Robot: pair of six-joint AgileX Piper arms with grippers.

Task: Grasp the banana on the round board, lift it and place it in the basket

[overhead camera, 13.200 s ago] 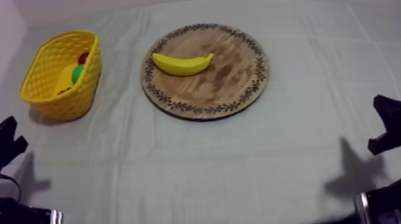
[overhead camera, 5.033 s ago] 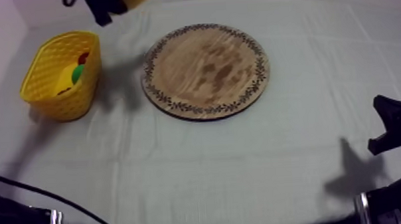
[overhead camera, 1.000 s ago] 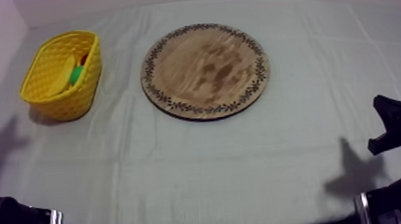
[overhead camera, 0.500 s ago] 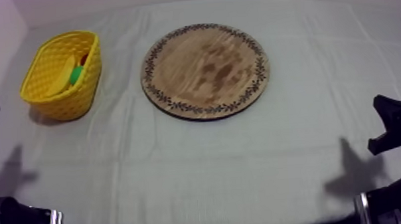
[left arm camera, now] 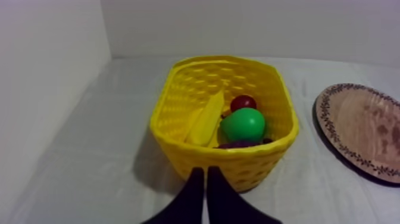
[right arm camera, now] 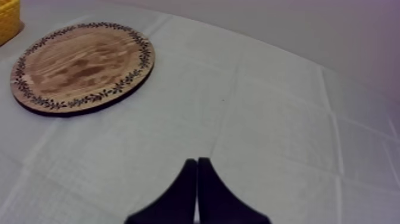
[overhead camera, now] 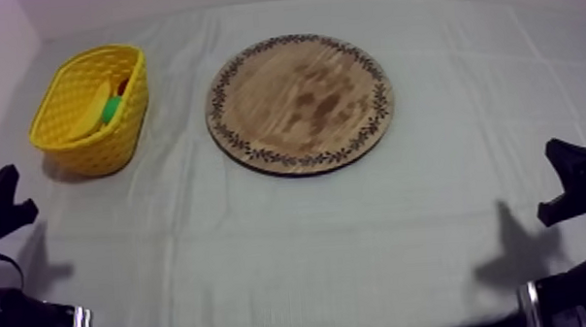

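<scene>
Counter (overhead camera: 311, 242): banana (left arm camera: 206, 118) in yellow basket (left arm camera: 250, 149).
Left end effector (left arm camera: 205, 171), right end effector (right arm camera: 197, 161) clenched empty; bumping could tip basket.

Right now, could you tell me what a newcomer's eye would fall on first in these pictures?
The yellow basket at the table's left side, with the banana, a green fruit and a small red fruit inside. Next, the round wooden board beside it at mid-table. My left claw and right claw are shut.
</scene>
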